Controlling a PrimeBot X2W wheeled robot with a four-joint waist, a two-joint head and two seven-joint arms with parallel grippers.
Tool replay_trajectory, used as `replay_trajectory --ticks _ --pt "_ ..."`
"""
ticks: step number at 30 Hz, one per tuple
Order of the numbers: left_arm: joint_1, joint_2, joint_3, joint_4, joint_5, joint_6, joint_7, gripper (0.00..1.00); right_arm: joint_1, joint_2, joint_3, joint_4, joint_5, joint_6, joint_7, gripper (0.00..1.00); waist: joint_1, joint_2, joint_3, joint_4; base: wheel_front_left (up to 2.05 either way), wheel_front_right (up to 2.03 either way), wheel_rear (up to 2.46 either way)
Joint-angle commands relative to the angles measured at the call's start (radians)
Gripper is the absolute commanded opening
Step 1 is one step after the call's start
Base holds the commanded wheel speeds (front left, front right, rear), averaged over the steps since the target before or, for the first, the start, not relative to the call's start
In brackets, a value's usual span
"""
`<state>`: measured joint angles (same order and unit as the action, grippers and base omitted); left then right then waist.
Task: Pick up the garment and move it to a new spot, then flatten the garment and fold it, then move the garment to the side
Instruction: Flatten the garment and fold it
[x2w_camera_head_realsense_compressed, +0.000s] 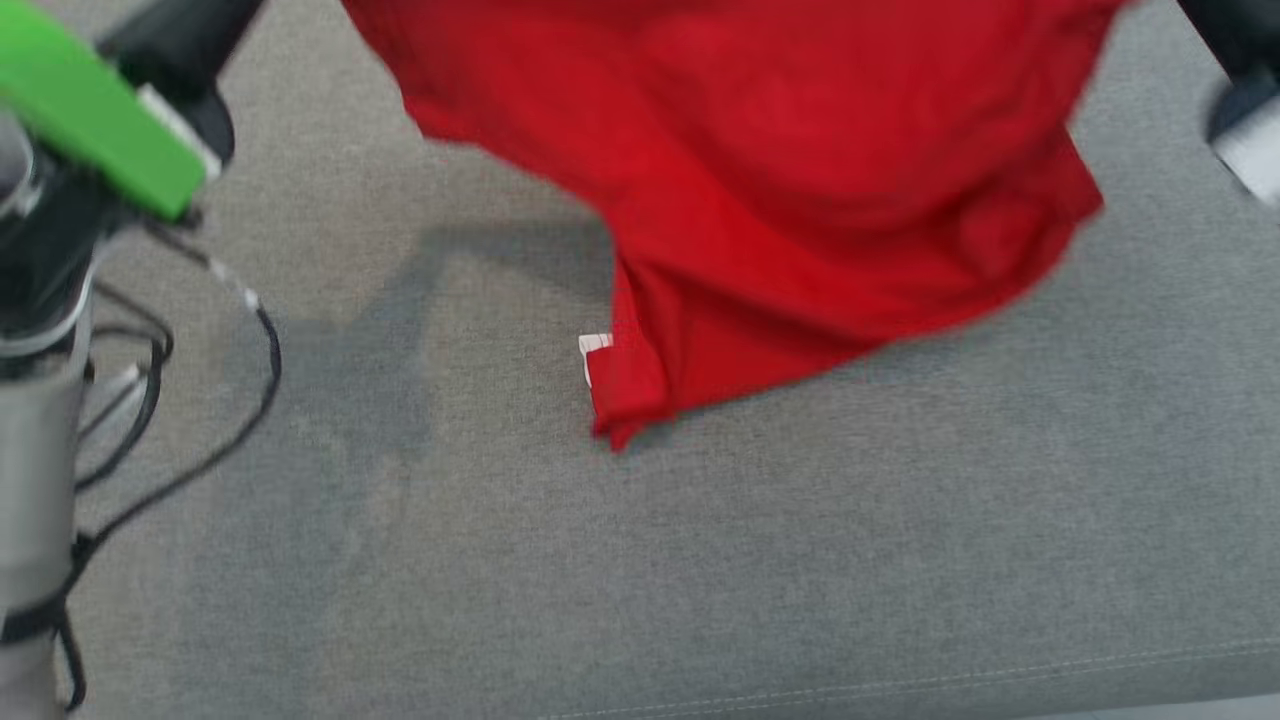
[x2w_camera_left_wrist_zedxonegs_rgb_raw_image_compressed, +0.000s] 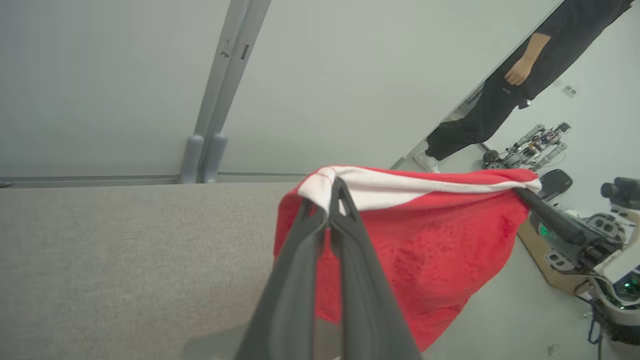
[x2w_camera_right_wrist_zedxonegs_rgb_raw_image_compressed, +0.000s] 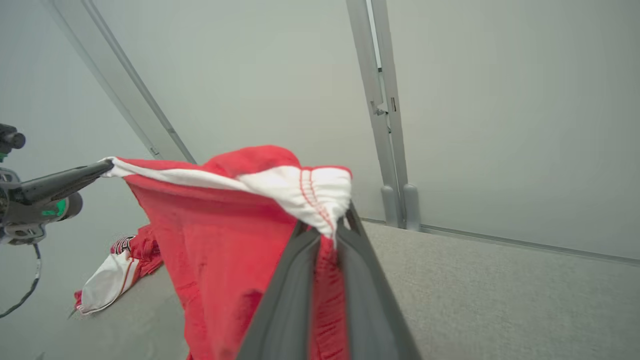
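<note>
The garment (x2w_camera_head_realsense_compressed: 780, 180), bright red with a white band (x2w_camera_left_wrist_zedxonegs_rgb_raw_image_compressed: 400, 187), hangs stretched between my two grippers above the grey table (x2w_camera_head_realsense_compressed: 700, 560). My left gripper (x2w_camera_left_wrist_zedxonegs_rgb_raw_image_compressed: 332, 192) is shut on one end of the white band, and it also appears from the side (x2w_camera_right_wrist_zedxonegs_rgb_raw_image_compressed: 100, 167). My right gripper (x2w_camera_right_wrist_zedxonegs_rgb_raw_image_compressed: 327, 225) is shut on the other end, where red stitches cross the white, and its fingers appear again (x2w_camera_left_wrist_zedxonegs_rgb_raw_image_compressed: 525, 192). A second garment's corner (x2w_camera_head_realsense_compressed: 615, 400) touches the table. A white panel with black letters (x2w_camera_right_wrist_zedxonegs_rgb_raw_image_compressed: 112, 277) lies there, part of that second garment.
My left arm with its green part (x2w_camera_head_realsense_compressed: 90, 110) and loose black cables (x2w_camera_head_realsense_compressed: 200, 400) fills the left edge. Behind the table stands a pale wall with a grey post (x2w_camera_right_wrist_zedxonegs_rgb_raw_image_compressed: 385, 125). A person in black (x2w_camera_left_wrist_zedxonegs_rgb_raw_image_compressed: 525, 75) stands beyond the table's end, near other robot hardware (x2w_camera_left_wrist_zedxonegs_rgb_raw_image_compressed: 530, 145).
</note>
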<state>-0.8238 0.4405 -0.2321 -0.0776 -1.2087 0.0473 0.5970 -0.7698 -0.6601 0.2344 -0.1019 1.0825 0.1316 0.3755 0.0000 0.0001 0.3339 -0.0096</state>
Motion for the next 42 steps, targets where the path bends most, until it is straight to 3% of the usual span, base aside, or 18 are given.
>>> replay_trajectory --ticks 1,5,8,12,16,20,24,28,33,37,42 --pt "-0.054 -0.010 0.000 0.078 0.059 -0.009 -0.053 0.00 -0.064 0.058 0.026 0.071 -0.059 -0.002 -0.030 0.00 0.0000 -0.0001 0.022 0.022 0.00 0.00 0.00" --pt "-0.242 -0.079 0.003 0.302 0.197 -0.061 -0.277 0.00 -0.294 0.252 0.038 0.311 -0.280 -0.002 -0.232 0.00 0.0000 -0.0001 0.042 0.024 0.00 0.00 0.00" --pt "-0.340 -0.119 0.022 0.439 0.257 -0.116 -0.457 0.00 -0.402 0.341 0.026 0.467 -0.411 -0.003 -0.394 0.00 0.0000 -0.0001 0.069 0.031 0.00 0.00 0.00" --pt "-0.423 -0.115 -0.029 0.562 0.352 -0.163 -0.635 0.00 -0.471 0.398 0.030 0.605 -0.485 -0.003 -0.552 0.00 0.0000 -0.0001 0.098 0.033 0.00 0.00 0.00" --pt "-0.359 -0.127 -0.124 0.629 0.375 -0.176 -0.740 0.00 -0.399 0.408 0.071 0.708 -0.482 -0.003 -0.600 0.00 0.0000 -0.0001 0.131 0.029 0.00 0.00 0.00" --pt "-0.212 -0.118 -0.258 0.572 0.307 -0.178 -0.813 0.00 -0.258 0.372 0.146 0.744 -0.447 -0.002 -0.625 0.00 0.0000 -0.0001 0.133 0.023 0.00 0.00 0.00" --pt "-0.025 -0.040 -0.388 0.503 0.292 -0.177 -0.840 0.00 -0.095 0.294 0.264 0.706 -0.393 -0.002 -0.631 0.00 0.0000 -0.0001 0.142 0.021 0.00 0.00 0.00" --pt "0.128 0.022 -0.436 0.467 0.262 -0.176 -0.858 0.00 0.037 0.174 0.364 0.628 -0.316 -0.002 -0.637 0.00 0.0000 -0.0001 0.119 0.024 0.00 0.00 0.00" --pt "0.304 0.046 -0.459 0.417 0.276 -0.174 -0.864 0.00 0.161 0.029 0.486 0.552 -0.277 -0.003 -0.641 0.00 0.0000 -0.0001 0.062 0.033 0.00 0.00 0.00" --pt "0.421 0.033 -0.461 0.372 0.308 -0.135 -0.865 0.00 0.236 -0.033 0.519 0.550 -0.247 -0.003 -0.639 0.00 0.0000 -0.0001 0.014 0.050 0.00 0.00 0.00" --pt "0.668 0.016 -0.423 0.242 0.307 -0.025 -0.866 0.00 0.424 -0.082 0.479 0.541 -0.167 -0.009 -0.639 0.00 0.0000 -0.0001 -0.049 0.071 0.00 0.00 0.00"
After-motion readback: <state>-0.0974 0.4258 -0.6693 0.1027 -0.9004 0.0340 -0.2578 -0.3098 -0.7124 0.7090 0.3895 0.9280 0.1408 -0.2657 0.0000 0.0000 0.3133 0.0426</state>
